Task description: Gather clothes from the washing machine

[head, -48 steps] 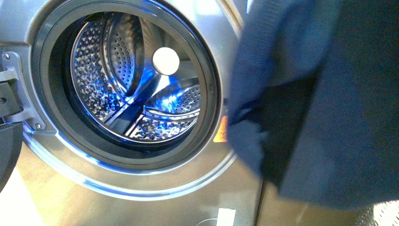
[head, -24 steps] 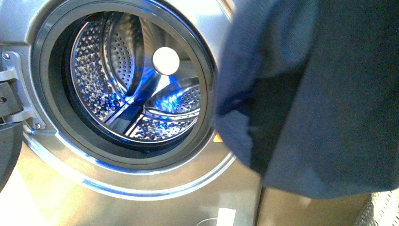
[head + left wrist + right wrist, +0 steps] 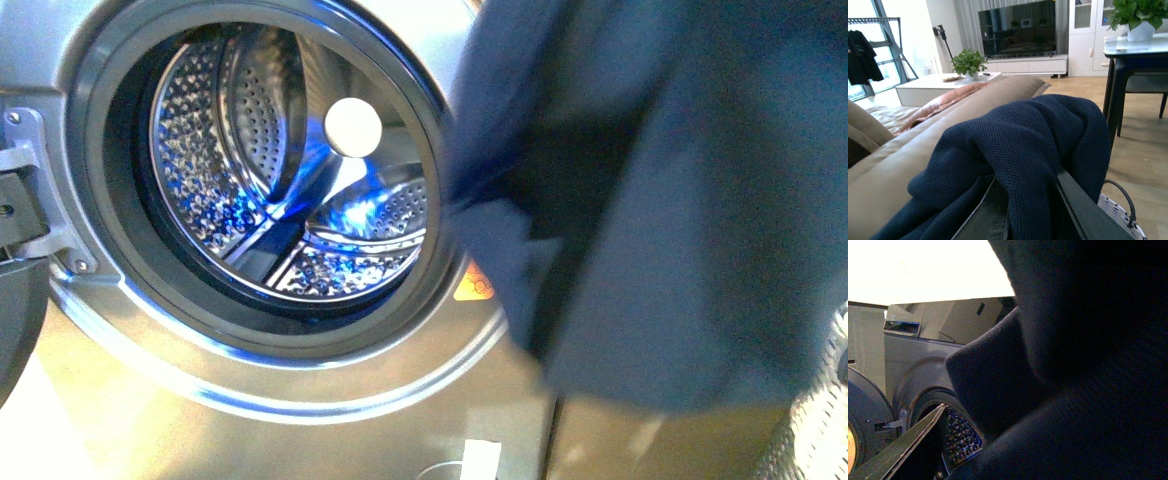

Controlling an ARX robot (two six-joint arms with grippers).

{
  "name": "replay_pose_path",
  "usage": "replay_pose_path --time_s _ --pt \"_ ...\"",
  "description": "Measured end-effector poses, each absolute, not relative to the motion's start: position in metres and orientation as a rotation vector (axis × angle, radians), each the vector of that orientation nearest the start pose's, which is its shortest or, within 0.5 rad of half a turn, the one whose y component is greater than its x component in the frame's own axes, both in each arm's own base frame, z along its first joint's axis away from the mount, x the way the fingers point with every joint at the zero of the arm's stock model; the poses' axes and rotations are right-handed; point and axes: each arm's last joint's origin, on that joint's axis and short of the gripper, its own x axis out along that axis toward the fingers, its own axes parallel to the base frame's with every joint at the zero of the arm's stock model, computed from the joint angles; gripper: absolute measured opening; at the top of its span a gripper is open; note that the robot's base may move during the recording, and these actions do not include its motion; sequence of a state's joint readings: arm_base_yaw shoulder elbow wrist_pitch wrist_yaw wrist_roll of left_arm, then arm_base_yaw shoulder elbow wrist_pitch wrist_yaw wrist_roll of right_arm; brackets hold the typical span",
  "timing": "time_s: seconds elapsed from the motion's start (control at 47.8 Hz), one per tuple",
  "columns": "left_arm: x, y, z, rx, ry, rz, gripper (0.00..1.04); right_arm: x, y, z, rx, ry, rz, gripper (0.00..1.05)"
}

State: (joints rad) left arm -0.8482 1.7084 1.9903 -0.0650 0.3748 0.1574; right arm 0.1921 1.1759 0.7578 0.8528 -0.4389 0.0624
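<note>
Sofa [image 3: 898,170] behind clothes [image 3: 1023,145] in L wrist view; front shows washing machine [image 3: 250,430].

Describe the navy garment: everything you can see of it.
The navy garment is a plain, dark-blue, fine-mesh knit, soft and crumpled into folds. It hangs outside the washing machine, right of its open porthole, covering part of its front. Fabric bunches over and between the fingers of the left end effector.

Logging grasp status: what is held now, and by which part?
The navy clothes, gripped by the left claw on a bunched fold; which part of the garment cannot be told.
</note>
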Motion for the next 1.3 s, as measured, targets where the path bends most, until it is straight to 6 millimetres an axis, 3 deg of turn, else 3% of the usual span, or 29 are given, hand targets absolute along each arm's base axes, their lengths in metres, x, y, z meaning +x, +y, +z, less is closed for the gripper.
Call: replay_pose_path --time_s 0.147,0.314,0.502,0.607,0.774,1.005,1.298 --pt "0.232 -0.282 0.511 0.088 -0.324 -1.199 0.15 0.247 0.073 0.35 -0.006 -0.452 0.606 0.97" --pt "0.234 -0.276 0.514 0.087 -0.329 -1.183 0.15 0.253 0.07 0.351 -0.006 -0.471 0.51 0.96" --pt "0.241 -0.27 0.516 0.067 -0.319 -1.154 0.15 0.258 0.041 0.355 0.03 -0.512 0.285 0.58" --pt "0.25 -0.266 0.52 0.04 -0.313 -1.117 0.38 0.254 0.028 0.362 0.049 -0.538 0.239 0.36" --pt "0.27 -0.251 0.532 -0.025 -0.327 -1.027 0.66 0.247 0.01 0.378 0.079 -0.575 0.193 0.1" --pt "0.296 -0.226 0.545 -0.082 -0.337 -0.906 1.0 0.234 -0.023 0.41 0.11 -0.62 0.156 0.06" --pt "0.336 -0.2 0.533 -0.105 -0.265 -0.765 0.98 0.193 -0.074 0.466 0.078 -0.704 0.103 0.06"
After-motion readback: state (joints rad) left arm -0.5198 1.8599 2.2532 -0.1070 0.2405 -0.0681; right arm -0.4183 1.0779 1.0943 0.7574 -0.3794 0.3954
